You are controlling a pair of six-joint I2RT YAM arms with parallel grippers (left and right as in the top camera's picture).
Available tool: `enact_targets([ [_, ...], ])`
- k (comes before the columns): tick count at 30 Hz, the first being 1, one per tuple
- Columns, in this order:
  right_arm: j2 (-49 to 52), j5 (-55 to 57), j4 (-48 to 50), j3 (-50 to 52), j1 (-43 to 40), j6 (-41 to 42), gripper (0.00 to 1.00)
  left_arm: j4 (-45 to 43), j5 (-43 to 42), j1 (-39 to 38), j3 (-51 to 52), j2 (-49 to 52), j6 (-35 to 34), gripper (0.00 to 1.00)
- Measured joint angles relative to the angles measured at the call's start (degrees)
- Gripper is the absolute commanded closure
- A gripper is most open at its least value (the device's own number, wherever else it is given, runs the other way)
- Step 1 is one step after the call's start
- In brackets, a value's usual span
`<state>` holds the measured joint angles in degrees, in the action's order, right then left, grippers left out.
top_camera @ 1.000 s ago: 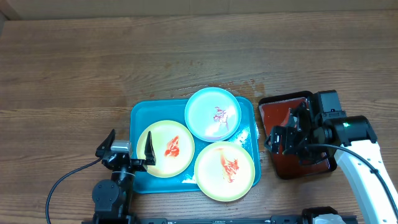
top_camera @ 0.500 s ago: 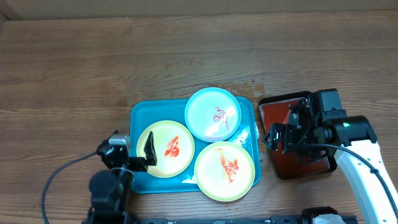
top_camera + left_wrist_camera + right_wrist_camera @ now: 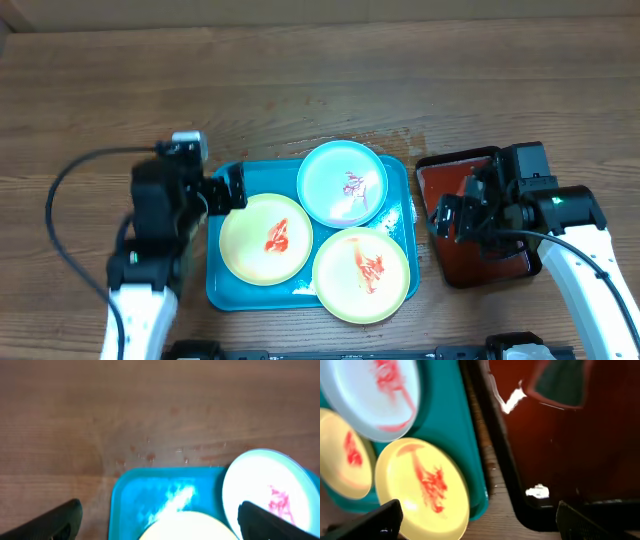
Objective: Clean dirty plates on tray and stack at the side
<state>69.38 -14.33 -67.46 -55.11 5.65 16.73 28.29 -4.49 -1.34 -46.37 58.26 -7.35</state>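
Left pincer (image 3: 224, 188) is spread wide, hovering over the far left corner of the teal tray (image 3: 216, 292), right at the edge of the left yellow plate (image 3: 266, 239). Right pincer (image 3: 452, 216) gapes just as wide above the left rim of the black tray (image 3: 470, 264) alongside. All three red-smeared plates lie on the teal tray, the pale blue plate (image 3: 343, 183) farthest back and the second yellow plate (image 3: 362, 275) front right, overhanging the rim.
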Motion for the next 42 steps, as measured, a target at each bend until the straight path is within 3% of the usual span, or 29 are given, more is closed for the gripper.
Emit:
enact_targets([
  [7,1.88,8.79,-0.94,-0.07,0.00,8.46,0.00,14.21,0.00,0.00,-15.08,15.04,0.00,0.00],
  [13,8.90,10.71,-2.75,-0.09,0.00,10.49,0.00,15.69,-0.33,0.00,-16.79,16.87,0.00,0.00],
  [25,11.96,10.43,8.07,-0.09,-0.28,13.60,0.00,17.42,-3.50,0.00,-16.79,16.90,-0.02,0.00],
  [32,18.45,10.97,14.23,-0.09,-5.75,13.90,0.10,17.64,-3.69,0.00,-16.79,17.79,-0.02,0.00],
  [42,22.77,11.54,23.71,-0.09,-7.87,12.02,0.40,17.77,-3.69,0.00,-16.81,17.94,-0.02,0.00],
])
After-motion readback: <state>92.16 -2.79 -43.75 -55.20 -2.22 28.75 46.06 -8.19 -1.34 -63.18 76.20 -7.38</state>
